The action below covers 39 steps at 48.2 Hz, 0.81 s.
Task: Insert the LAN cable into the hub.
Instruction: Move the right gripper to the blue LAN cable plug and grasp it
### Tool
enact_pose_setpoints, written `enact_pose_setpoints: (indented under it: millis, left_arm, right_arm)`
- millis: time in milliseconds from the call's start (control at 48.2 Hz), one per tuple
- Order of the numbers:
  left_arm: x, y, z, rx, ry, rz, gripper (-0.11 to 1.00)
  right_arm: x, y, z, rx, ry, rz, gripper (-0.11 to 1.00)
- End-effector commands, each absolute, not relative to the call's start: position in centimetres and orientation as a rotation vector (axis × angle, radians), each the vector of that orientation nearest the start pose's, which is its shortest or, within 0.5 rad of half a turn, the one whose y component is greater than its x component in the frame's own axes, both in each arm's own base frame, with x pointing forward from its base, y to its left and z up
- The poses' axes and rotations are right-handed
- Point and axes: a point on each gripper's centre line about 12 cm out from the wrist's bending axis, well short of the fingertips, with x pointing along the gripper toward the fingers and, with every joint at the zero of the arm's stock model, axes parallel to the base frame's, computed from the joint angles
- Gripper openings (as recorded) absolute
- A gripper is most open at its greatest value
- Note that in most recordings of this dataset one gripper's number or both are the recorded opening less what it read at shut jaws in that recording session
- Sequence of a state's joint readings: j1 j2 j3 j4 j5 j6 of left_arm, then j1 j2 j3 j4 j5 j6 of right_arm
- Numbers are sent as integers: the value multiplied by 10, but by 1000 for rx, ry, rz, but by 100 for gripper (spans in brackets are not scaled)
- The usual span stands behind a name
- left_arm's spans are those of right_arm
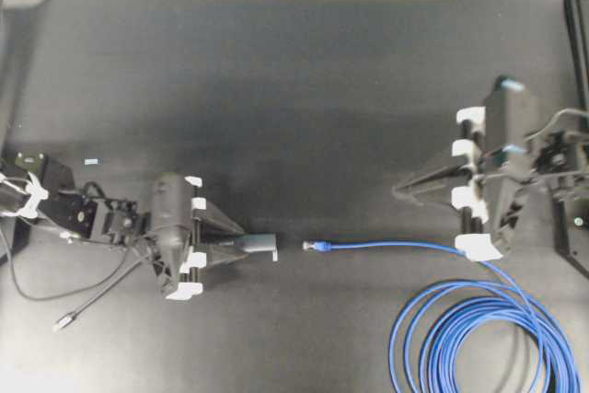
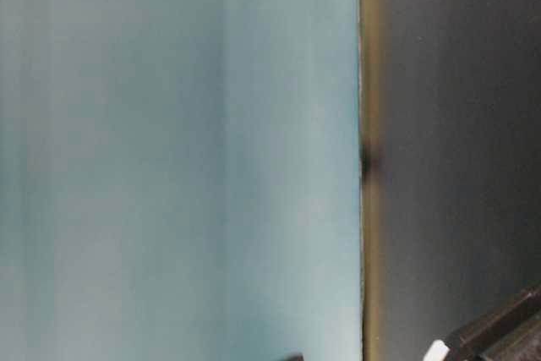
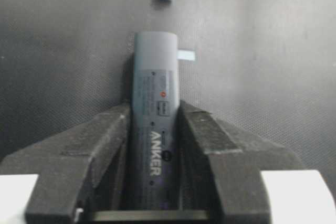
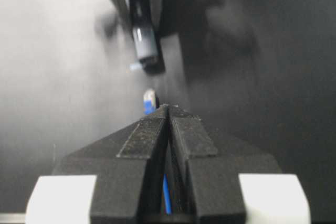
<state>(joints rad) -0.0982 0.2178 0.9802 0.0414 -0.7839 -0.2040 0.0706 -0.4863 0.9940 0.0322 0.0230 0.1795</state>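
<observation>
Left tool (image 3: 155, 129): we see its fingers flanking the hub (image 3: 156, 103), contact unclear. Right tool (image 4: 168, 114): clenched, empty. LAN cable (image 1: 386, 246) plug lies on the desk (image 1: 294, 89) between both tools.

Hub (image 1: 259, 246): slim dark-grey bar, flat on surface, free end facing plug. LAN cable (image 1: 396, 246): bright blue, loosely coiled at lower right, straight run leftward; plug (image 1: 314, 246) near hub, not inserted.
</observation>
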Motion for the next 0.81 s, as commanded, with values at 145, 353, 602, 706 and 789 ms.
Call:
enact_pose_setpoints:
  millis: [145, 353, 602, 706, 789]
  left_arm:
    - [352, -39, 126, -117, 315, -110, 28]
    - [349, -39, 148, -103, 299, -112, 28]
    - [346, -37, 174, -89, 322, -105, 28]
    - [347, -37, 179, -89, 333, -103, 28]
    - [347, -38, 180, -91, 342, -102, 28]
  right_arm:
    - [298, 33, 201, 175, 469, 57, 32]
    - [308, 38, 166, 158, 539, 63, 81]
    - [320, 40, 132, 137, 555, 67, 76]
    - [325, 40, 115, 139, 554, 62, 76]
    - [329, 40, 101, 143, 558, 55, 76]
